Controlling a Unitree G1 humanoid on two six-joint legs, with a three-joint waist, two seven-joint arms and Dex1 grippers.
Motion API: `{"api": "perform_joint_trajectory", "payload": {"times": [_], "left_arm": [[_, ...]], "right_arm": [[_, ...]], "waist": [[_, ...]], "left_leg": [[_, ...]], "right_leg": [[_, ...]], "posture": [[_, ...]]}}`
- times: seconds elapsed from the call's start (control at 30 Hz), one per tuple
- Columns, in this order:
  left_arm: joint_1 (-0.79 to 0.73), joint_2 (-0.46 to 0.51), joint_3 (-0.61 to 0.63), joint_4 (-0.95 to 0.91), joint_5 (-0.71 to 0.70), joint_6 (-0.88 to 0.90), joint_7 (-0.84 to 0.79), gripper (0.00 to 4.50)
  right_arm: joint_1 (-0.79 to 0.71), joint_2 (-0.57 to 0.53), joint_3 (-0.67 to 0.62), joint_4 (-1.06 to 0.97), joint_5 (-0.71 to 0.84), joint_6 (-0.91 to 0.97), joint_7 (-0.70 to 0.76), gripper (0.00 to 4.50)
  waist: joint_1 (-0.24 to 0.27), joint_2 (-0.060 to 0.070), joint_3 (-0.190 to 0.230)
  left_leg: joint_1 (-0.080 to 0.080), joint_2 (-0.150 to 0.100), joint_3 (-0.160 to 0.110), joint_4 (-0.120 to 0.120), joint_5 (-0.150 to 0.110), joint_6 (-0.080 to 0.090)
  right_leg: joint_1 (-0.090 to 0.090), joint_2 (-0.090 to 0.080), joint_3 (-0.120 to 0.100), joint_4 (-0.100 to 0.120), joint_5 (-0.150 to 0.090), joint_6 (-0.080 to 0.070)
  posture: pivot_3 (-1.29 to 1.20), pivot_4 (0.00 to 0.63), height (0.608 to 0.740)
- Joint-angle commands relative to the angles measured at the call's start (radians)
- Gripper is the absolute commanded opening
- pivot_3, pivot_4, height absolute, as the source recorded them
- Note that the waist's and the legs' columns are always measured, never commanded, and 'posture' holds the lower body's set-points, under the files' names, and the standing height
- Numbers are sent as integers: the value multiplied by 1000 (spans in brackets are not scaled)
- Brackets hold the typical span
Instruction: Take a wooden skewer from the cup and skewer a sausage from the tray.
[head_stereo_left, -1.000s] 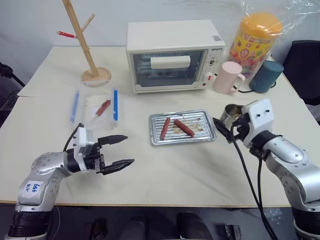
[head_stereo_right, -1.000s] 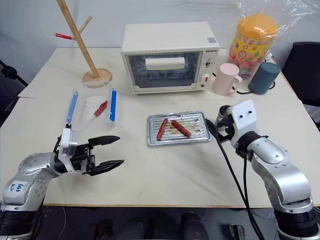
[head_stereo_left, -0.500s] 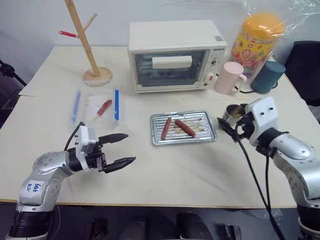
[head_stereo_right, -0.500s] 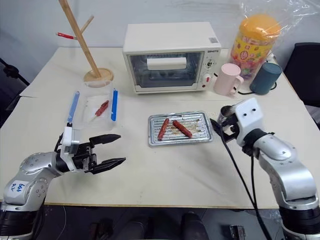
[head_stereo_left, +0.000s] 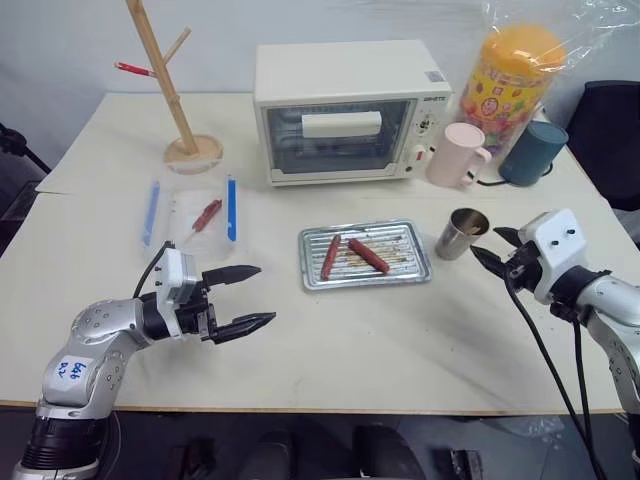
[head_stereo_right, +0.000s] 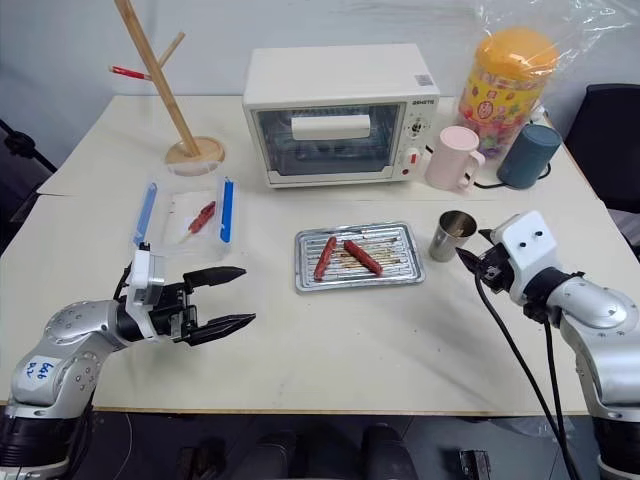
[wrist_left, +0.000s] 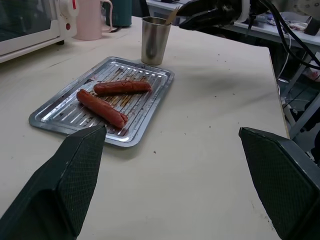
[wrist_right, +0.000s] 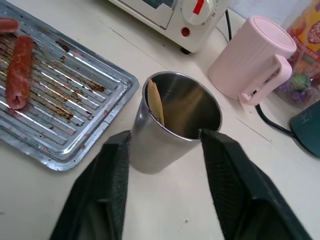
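Observation:
The steel cup (head_stereo_left: 462, 233) stands right of the tray (head_stereo_left: 412, 246), with a pale wooden skewer (wrist_right: 155, 102) leaning inside it. Two reddish-brown sausages (head_stereo_left: 330, 256) (head_stereo_left: 368, 255) lie on the tray's ribbed bottom. My right gripper (head_stereo_left: 488, 247) is just right of the cup and points at it. Its fingers (wrist_right: 107, 185) are apart about half a cup's width, and they do not touch the wall. Near the table's front left, my left gripper (head_stereo_left: 262, 295) is wide open and empty, aimed toward the tray.
A white toaster oven (head_stereo_left: 350, 110) stands behind the tray. A pink mug (head_stereo_left: 458, 155), a teal mug (head_stereo_left: 533, 152) and a bagged candy jar (head_stereo_left: 515, 75) are behind the cup. A wooden branched stand (head_stereo_left: 170, 90) and a clear blue-edged container (head_stereo_left: 190, 215) sit at the left.
My right gripper has drawn back to the right, off the cup, which now stands in full sight. The left arm has kept still.

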Motion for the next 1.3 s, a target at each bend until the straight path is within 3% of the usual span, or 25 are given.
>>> {"api": "perform_joint_trajectory", "payload": {"times": [0.03,0.67,0.77,0.97,1.3], "left_arm": [[-10,4,8,-34,-7,3,5,4500],[6,2,17,-62,-13,16,24,4500],[6,0,16,-62,-11,15,26,4500],[8,-4,14,-55,-9,9,25,4500],[8,-8,12,-44,-4,-1,21,4500]], "right_arm": [[-22,-4,-4,15,-21,-38,14,2037],[-95,16,40,122,-60,-118,77,2037],[-98,19,38,131,-64,-128,81,1605],[-99,24,32,141,-72,-145,84,50],[-91,14,15,151,-50,-126,107,19]], "waist": [[0,0,0],[0,0,0],[0,0,0],[-1,0,0],[-1,0,0]], "left_leg": [[0,0,0,0,0,0],[0,0,0,0,0,0],[0,0,0,0,0,0],[0,0,0,0,0,0],[0,0,0,0,0,0]], "right_leg": [[0,0,0,0,0,0],[0,0,0,0,0,0],[0,0,0,0,0,0],[0,0,0,0,0,0],[0,0,0,0,0,0]], "posture": [[0,150,740],[0,150,740],[0,150,740],[0,150,740],[0,150,740]]}}
